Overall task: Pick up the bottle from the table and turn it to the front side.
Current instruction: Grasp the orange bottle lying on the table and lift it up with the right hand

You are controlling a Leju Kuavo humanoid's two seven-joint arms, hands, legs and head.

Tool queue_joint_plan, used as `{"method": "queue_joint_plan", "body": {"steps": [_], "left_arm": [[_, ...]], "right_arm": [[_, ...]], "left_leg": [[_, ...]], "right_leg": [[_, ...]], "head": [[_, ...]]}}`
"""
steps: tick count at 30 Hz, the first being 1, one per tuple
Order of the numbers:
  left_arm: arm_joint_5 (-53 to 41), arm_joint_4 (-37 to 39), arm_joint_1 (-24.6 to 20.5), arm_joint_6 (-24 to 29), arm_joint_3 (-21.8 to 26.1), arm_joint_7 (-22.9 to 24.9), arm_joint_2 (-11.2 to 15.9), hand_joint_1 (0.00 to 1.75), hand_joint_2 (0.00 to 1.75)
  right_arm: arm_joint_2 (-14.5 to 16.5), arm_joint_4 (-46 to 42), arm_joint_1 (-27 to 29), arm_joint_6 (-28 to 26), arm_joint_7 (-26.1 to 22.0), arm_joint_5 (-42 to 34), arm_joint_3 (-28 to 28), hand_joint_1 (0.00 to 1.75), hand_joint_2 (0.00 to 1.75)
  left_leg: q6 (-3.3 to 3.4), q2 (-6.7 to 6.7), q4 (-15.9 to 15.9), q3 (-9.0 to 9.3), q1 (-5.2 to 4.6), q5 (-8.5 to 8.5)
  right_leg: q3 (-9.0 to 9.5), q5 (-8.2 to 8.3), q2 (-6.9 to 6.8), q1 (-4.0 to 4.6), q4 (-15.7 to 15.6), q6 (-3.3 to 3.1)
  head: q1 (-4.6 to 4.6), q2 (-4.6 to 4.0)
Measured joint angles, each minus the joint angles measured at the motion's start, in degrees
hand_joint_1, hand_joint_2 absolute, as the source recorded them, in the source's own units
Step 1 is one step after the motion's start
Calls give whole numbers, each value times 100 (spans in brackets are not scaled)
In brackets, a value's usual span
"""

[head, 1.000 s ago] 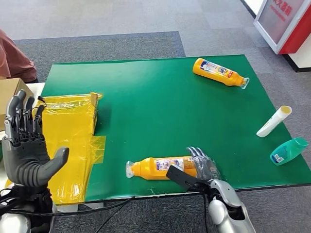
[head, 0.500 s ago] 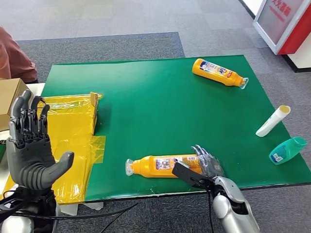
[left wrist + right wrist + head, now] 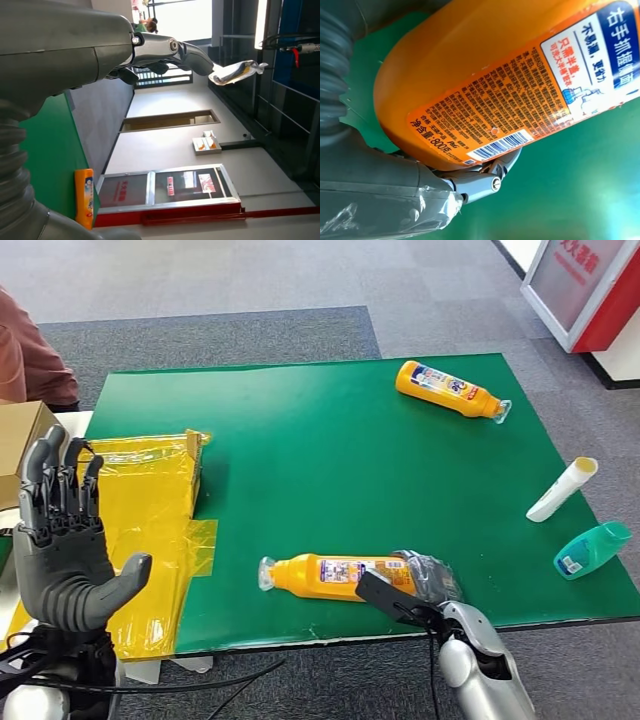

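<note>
Head view: orange bottle (image 3: 336, 576) lies on its side, lower centre of frame, on green mat (image 3: 317, 440), clear cap toward yellow plastic sheet (image 3: 147, 530). Right hand (image 3: 423, 585) curled around bottle's base end, gripping it. Left hand (image 3: 64, 550) raised at lower left, fingers apart, holding nothing. Second orange bottle (image 3: 449, 388) upper right; white tube (image 3: 562, 490) and teal bottle (image 3: 592, 550) at right edge. Right wrist view adds close detail: back label with barcode facing camera, fingers (image 3: 486, 177) under bottle.
</note>
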Motion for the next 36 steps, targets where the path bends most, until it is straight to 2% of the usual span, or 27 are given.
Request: {"method": "queue_joint_plan", "body": {"steps": [9,19,25,32,36], "left_arm": [[91,4,0,-17,20,8,0,0,175],[406,196,-4,-114,89,39,0,0,175],[409,280,16,-143,114,58,0,0,175],[538,389,85,-156,153,105,-2,0,175],[569,452,101,-161,164,112,-3,0,175]], "right_arm": [[0,33,-5,-31,-69,-157,-12,175,175],[50,199,-117,-93,-829,-1592,-118,175,175],[141,207,-217,-148,-969,-1980,-168,175,175],[334,197,-354,12,-1339,-2797,-252,175,175],[415,190,-411,55,-1357,-2883,-270,175,175]], "left_leg": [[0,0,0,-1,0,-1],[4,0,0,-12,0,3],[4,-1,0,-16,0,2],[4,-1,0,-17,0,2],[4,-1,0,-17,0,2]], "right_leg": [[-1,-1,0,0,0,0],[-8,0,-1,0,0,0],[-10,-2,-2,0,0,3],[-12,-3,-1,0,0,3],[-12,-3,-2,0,0,3]], "head": [[0,0],[-1,0],[0,0],[-1,0],[-1,0]]}}
